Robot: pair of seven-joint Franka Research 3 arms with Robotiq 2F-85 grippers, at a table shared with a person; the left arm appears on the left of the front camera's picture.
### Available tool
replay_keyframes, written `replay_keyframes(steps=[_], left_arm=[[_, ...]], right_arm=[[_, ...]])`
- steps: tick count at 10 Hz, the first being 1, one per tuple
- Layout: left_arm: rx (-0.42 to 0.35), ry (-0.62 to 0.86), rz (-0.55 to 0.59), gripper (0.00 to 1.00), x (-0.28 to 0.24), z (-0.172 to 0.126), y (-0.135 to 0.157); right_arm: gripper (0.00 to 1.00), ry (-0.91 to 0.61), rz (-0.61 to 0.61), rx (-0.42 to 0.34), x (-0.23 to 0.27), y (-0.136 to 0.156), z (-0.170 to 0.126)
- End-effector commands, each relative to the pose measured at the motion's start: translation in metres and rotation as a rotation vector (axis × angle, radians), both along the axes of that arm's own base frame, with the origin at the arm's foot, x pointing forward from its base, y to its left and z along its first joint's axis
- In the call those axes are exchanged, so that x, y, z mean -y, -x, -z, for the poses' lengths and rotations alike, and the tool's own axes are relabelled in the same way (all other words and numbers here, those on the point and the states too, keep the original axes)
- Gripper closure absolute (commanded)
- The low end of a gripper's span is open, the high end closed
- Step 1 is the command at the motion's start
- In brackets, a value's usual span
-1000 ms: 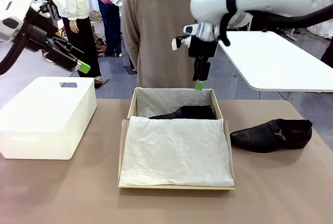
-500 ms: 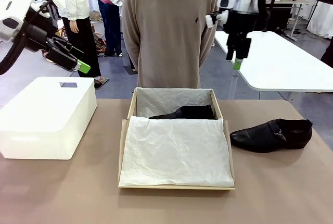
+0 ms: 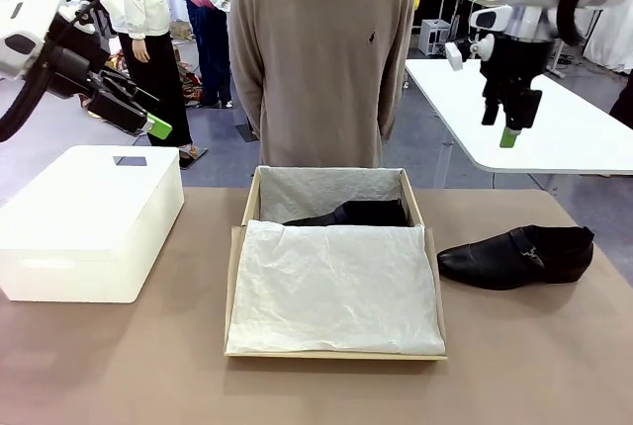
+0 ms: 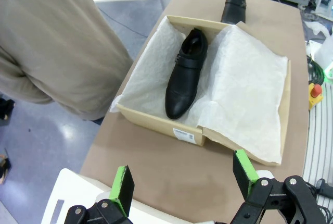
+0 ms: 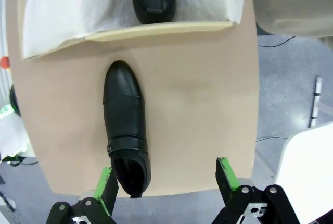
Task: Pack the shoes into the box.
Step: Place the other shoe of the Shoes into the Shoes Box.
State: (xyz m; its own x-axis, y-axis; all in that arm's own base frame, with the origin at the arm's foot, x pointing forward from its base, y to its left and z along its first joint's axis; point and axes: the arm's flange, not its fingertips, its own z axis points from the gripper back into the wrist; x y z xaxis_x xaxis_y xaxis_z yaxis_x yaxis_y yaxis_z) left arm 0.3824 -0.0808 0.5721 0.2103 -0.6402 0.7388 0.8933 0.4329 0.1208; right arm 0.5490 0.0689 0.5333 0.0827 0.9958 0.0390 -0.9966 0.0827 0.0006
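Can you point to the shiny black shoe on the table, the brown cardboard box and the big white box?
Glossy black leather shoe on the table (image 3: 516, 257): front view, middle of its side.
Tan rectangular cardboard shoebox (image 4: 156, 126): left wrist view, its outer wall.
White rounded plastic box (image 3: 99, 188): front view, its top.

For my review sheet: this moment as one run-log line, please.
left gripper open, empty | right gripper open, empty, high | one shoe in box | other shoe on table beside box

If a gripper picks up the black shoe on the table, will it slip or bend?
The shoe looks glossy, so a grip may slip. Its open collar probably squashes under a pinch. It lies flat on its sole, so rolling seems unlikely.
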Motion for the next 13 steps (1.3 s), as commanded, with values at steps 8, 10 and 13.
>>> replay_keyframes(steps=[8,10,13], left_arm=[[0.002,0.015,0.012,0.00,0.000,0.001,0.000],[0.002,0.015,0.012,0.00,0.000,0.001,0.000],[0.002,0.015,0.012,0.00,0.000,0.001,0.000]], right_arm=[[0.00,-0.001,0.009,-0.009,0.005,0.004,0.007],[0.00,-0.001,0.009,-0.009,0.005,0.004,0.007],[0.00,0.000,0.010,-0.015,0.005,0.006,0.011]])
